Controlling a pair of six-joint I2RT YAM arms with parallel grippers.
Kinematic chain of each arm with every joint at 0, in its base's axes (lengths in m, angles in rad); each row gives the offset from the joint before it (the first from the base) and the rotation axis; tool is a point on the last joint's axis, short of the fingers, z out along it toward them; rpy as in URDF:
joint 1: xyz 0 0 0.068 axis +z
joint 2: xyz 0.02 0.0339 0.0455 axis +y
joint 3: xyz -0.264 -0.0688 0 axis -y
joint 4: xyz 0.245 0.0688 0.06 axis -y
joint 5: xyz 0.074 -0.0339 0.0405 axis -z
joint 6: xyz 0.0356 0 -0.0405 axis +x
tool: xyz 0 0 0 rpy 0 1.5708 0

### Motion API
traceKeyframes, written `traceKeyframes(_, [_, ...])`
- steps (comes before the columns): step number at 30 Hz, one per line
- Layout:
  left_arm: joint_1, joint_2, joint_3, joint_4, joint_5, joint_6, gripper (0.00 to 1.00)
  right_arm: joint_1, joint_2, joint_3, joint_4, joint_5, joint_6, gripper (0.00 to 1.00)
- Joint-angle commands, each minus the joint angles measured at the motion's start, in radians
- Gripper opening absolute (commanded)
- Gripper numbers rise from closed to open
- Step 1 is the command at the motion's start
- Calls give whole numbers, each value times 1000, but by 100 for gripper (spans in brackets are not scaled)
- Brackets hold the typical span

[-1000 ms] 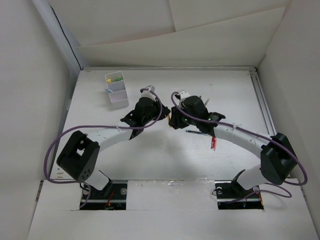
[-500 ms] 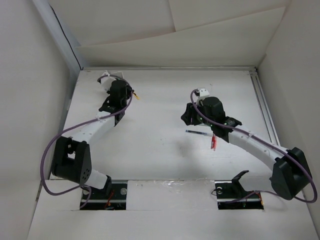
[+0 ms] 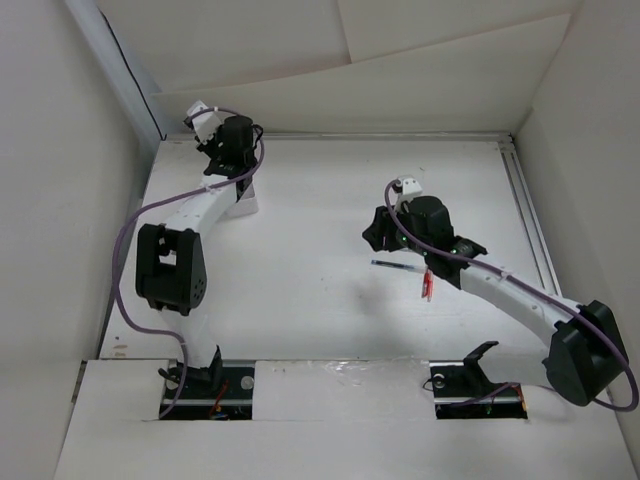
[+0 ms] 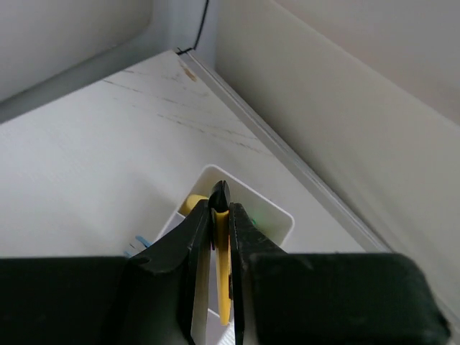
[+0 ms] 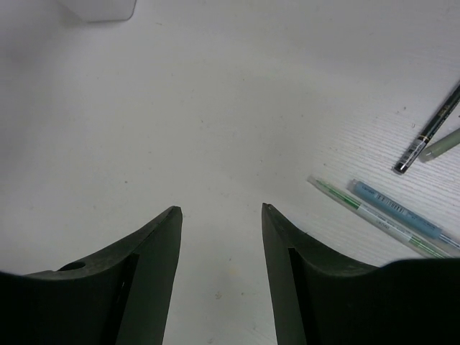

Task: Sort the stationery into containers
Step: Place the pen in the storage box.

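The thin yellow piece is pinched edge-on between the closed left fingers, hanging over the white translucent box at the far left corner of the table. Which compartment lies under it I cannot tell. It looks light, stiff and smooth, so it should drop cleanly when the fingers part.

The rest of the stationery lies well apart on the right. A teal-blue pen and a thin green pen lie side by side, with a dark pen beyond them. The right fingers stand open over bare table, gripping nothing, with the pens off to one side. These pens are probably light, rigid and apt to roll. Each is best taken across the barrel near its middle, one at a time, since the blue and green lie close enough to be caught together.
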State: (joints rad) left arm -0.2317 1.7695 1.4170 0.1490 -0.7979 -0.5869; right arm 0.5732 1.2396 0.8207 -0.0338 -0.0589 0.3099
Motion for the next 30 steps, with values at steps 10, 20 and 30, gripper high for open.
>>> traceKeyframes(10, [-1, 159, 132, 14, -178, 165, 0, 28, -22, 8, 66, -19, -14, 54])
traceKeyframes(20, [-1, 217, 174, 83, -212, 246, 0, 37, -40, 8, 66, -48, -23, 54])
traceKeyframes(30, [-1, 258, 161, 104, -221, 245, 0, 37, -49, 8, 66, -48, -23, 54])
